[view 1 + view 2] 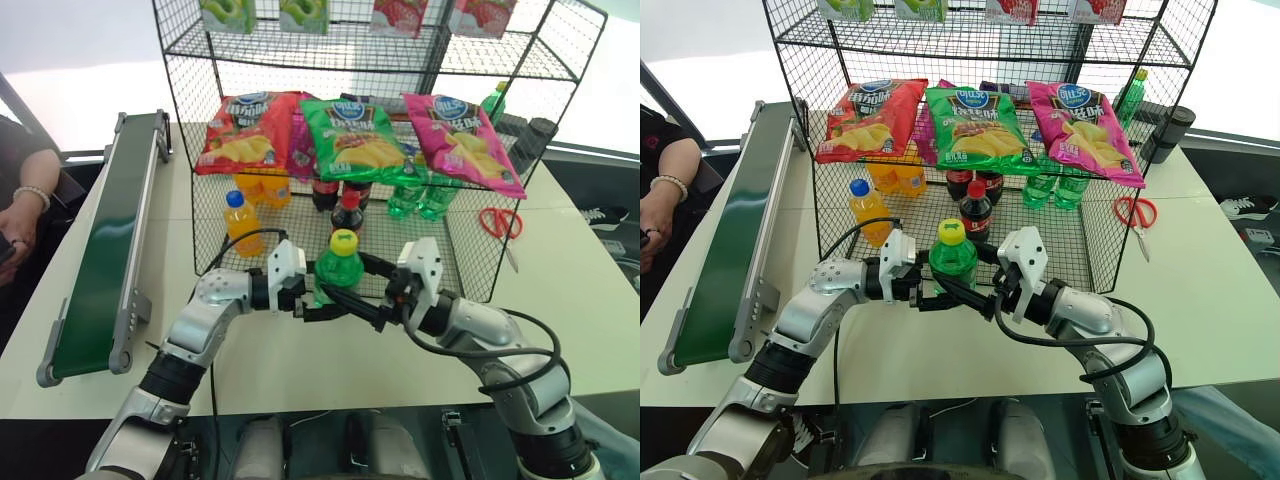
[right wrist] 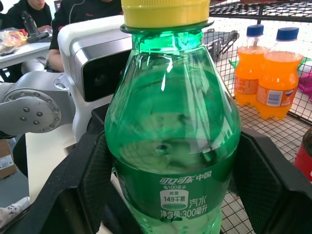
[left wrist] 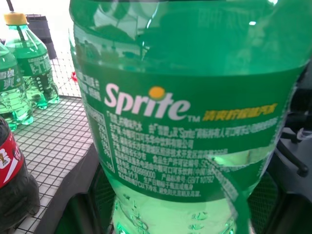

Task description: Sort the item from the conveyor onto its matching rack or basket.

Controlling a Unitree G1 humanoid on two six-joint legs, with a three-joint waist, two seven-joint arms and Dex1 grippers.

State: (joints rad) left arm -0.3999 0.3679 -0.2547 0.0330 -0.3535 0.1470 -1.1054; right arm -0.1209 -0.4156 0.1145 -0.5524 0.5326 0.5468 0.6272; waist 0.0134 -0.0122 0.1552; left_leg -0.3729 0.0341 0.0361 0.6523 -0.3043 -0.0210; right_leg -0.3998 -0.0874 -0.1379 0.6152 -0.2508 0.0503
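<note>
Green soda bottle (image 1: 952,258) sits upright btwn both grippers, just in front of wire rack (image 1: 820,150). Right gripper (image 1: 958,293) clamps its body; left gripper (image 1: 930,297) jaws still on it too, just starting to open. Risk: you swing toward rack w/ a one-sided grip, bottle tilts or slips.

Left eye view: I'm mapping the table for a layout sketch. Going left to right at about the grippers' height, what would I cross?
Conveyor → left gripper → green bottle → right gripper, shut on the bottle; further back and right, red scissors.
</note>
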